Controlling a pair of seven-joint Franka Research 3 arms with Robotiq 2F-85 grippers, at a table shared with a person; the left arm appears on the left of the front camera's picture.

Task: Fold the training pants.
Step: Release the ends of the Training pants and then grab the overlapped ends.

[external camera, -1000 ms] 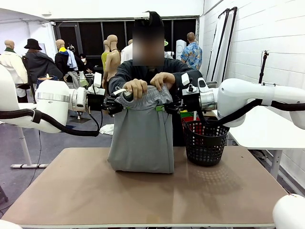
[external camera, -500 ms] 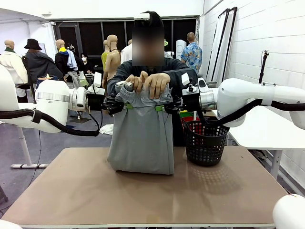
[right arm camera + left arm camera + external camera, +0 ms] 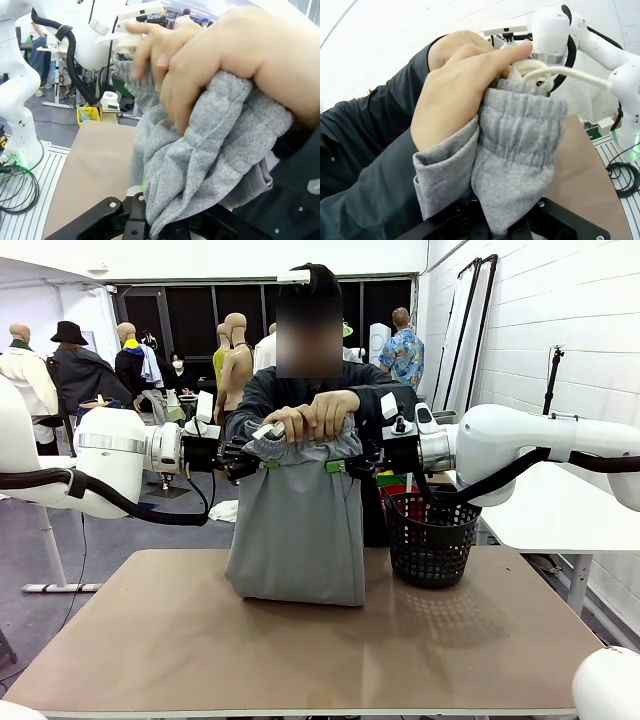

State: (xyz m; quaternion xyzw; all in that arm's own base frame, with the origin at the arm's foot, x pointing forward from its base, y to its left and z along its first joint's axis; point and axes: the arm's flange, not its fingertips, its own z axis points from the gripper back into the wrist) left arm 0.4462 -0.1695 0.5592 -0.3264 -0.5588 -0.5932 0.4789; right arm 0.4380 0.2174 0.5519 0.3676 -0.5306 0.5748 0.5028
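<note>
Workshop with white walls and a brown table (image 3: 300, 660) at centre. Grey pants (image 3: 298, 530) hung upright over the table's far middle, lower fold resting on the top, gathered waistband raised between both claws. Left claw (image 3: 262, 462) clamped tight on the waistband's left end. Right claw (image 3: 340, 466) clamped tight on its right end. Person's hands (image 3: 312, 418) gripping the bunched waistband between the claws. Black basket (image 3: 432, 540) near the far right edge, just beside the pants.
</note>
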